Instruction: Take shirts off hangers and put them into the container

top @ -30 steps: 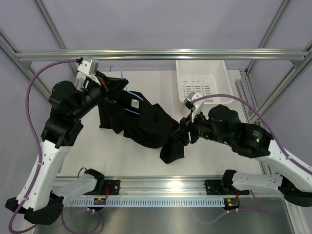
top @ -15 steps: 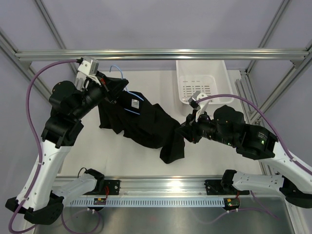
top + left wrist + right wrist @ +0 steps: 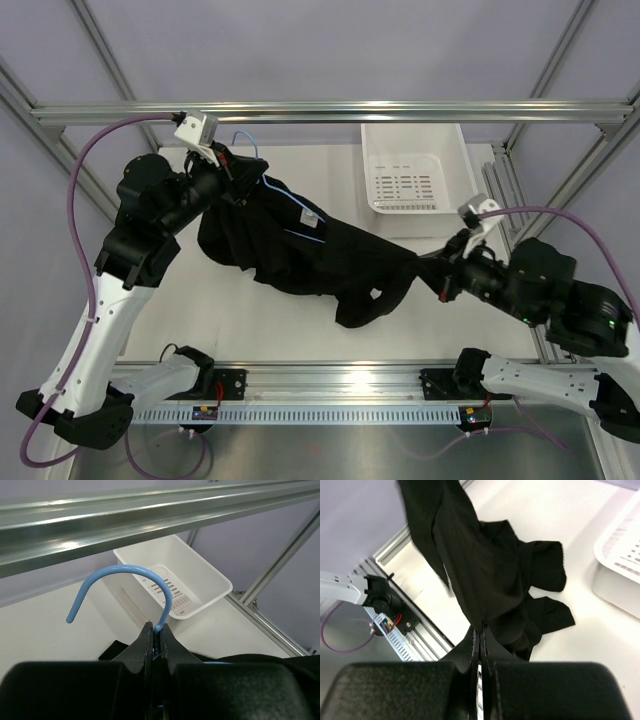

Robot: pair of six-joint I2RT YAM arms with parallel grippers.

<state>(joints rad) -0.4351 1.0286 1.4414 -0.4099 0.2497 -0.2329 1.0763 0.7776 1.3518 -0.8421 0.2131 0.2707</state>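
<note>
Left end effector (image 3: 156, 630): pressed together on hanger (image 3: 129, 568) neck; hook rises just above it.
Right end effector (image 3: 481, 630): pinching shirt (image 3: 470, 555) edge; cloth hangs ahead.
Basket (image 3: 415, 140): beyond right end effector, apart.

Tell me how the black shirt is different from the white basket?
The shirt is black; the basket is white. The shirt is soft and crumpled; the basket keeps a boxy shape with rows of slots. The right gripper pinches the shirt; nothing touches the basket. The shirt spreads wider than the basket.

Robot lab cell: aluminium frame (image 3: 300, 112), white table (image 3: 255, 322), plain lilac walls (image 3: 330, 50)
</note>
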